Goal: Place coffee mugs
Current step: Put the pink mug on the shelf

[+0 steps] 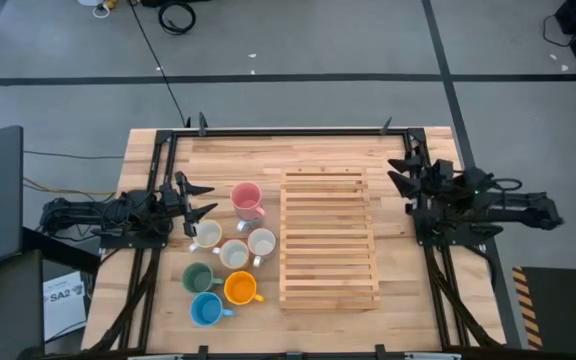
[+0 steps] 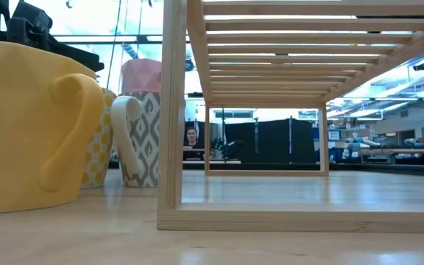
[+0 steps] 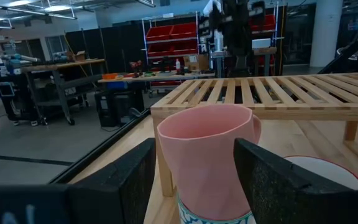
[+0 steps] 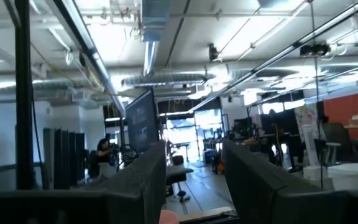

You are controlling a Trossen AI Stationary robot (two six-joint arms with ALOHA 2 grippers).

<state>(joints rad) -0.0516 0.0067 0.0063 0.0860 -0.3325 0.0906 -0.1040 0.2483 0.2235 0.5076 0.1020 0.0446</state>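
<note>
Eight mugs stand in a cluster left of the wooden slatted rack (image 1: pixel 328 238): pink (image 1: pixel 246 199), patterned, three white (image 1: pixel 206 235) (image 1: pixel 234 254) (image 1: pixel 262 242), dark green (image 1: pixel 199 277), orange (image 1: pixel 240 289) and blue (image 1: pixel 206 310). The pink mug (image 3: pixel 207 158) sits stacked on a patterned mug (image 2: pixel 144 140). My left gripper (image 1: pixel 211 199) is open just left of the pink mug, and its fingers frame the mug in the wrist view (image 3: pixel 194 149) without touching it. My right gripper (image 1: pixel 400 172) is moving, open, at the table's right side, tilted upward (image 4: pixel 194 155).
The rack takes up the table's middle, its slatted top raised on legs (image 2: pixel 171 118). Bare wood lies between the rack and my right arm, and along the far edge. The black table frame (image 1: pixel 288 130) borders the surface. A person shows far off in the room behind.
</note>
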